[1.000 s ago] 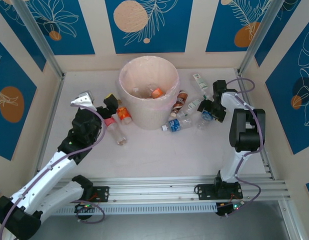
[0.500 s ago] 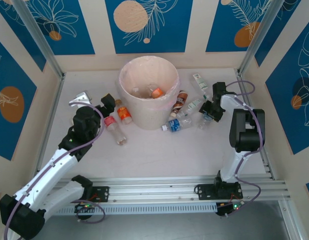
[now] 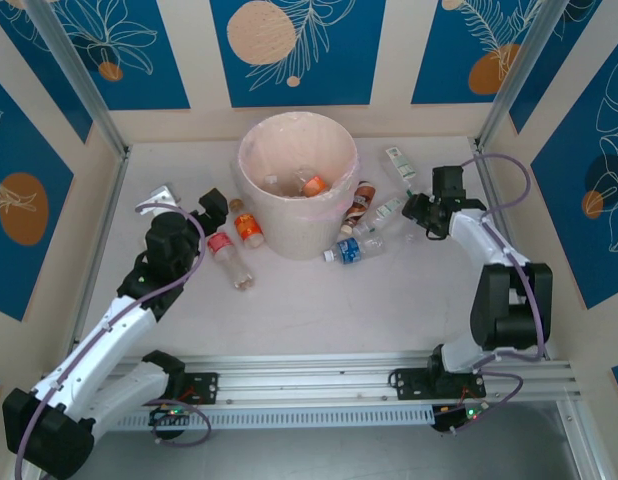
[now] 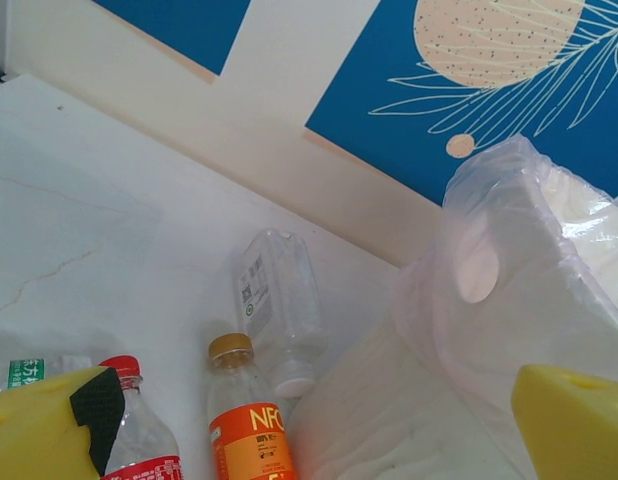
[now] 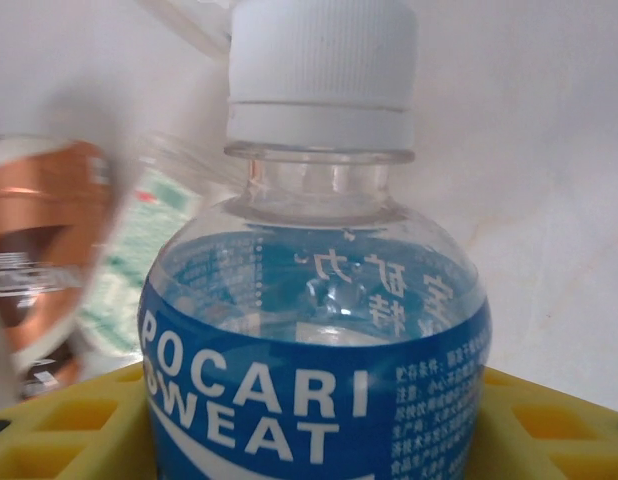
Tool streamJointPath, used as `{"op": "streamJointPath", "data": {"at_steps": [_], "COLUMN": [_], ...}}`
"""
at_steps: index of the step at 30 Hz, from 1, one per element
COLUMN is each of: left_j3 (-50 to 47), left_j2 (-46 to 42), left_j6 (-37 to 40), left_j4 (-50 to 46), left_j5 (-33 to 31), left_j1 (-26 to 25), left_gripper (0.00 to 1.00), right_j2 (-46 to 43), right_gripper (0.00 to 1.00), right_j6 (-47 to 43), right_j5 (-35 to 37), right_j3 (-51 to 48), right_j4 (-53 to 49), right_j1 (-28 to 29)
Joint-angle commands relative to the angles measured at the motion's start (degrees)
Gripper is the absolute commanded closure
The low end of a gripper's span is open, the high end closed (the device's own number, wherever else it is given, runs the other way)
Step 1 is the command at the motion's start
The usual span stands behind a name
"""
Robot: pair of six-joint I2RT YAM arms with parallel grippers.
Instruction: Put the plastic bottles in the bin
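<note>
A blue-labelled plastic bottle [image 5: 314, 400] with a white cap sits between the yellow fingers [image 5: 59, 425] of my right gripper [image 5: 314, 440], which is shut on it. That gripper [image 3: 419, 212] hangs right of the bin [image 3: 251, 205]. My left gripper [image 3: 211, 208] is open, left of the bin. An orange-label bottle [image 4: 247, 435], a clear bottle [image 4: 279, 300] and a red-cap bottle [image 4: 141, 445] lie ahead of its fingers [image 4: 44, 430], beside the lined bin wall [image 4: 529, 260]. More bottles [image 3: 351, 250] lie at the bin's right foot.
A brown-label bottle [image 3: 364, 197] and green-and-white ones [image 3: 397, 162] lie between the bin and my right arm. An orange bottle [image 3: 314, 185] lies inside the bin. Blue patterned walls close in the table on three sides; an aluminium rail [image 3: 319, 375] runs along the near edge.
My right gripper has closed on the blue-labelled bottle and that arm has swung outward to the right. My left gripper has edged closer to the bottles left of the bin.
</note>
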Motion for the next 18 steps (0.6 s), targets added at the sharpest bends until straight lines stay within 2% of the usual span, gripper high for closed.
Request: {"op": "streamJointPath", "data": {"at_steps": [1,10,18], "left_j3": [-0.51,-0.69,-0.94], "left_j2": [0.47,0.91,0.96], "left_j6": [-1.12,-2.07,-2.71], "left_j4": [0.76,0.78,0.78], "left_j5": [1.50,2.69,3.54], "left_j1": [1.04,1.97,2.63], "left_gripper": [0.00,0.00,0.00], "right_j2": [-5.61,-17.02,-16.86], "right_gripper": [0.59,0.60,0.60], "right_j6": [-2.33,-3.79,-8.63], "right_j5": [-0.24,-8.76,-14.77], "right_j3": [-1.64,2.98,14.33], "right_j4": [6.01,11.41,15.59], "right_j1": [1.63,5.05,12.82]}}
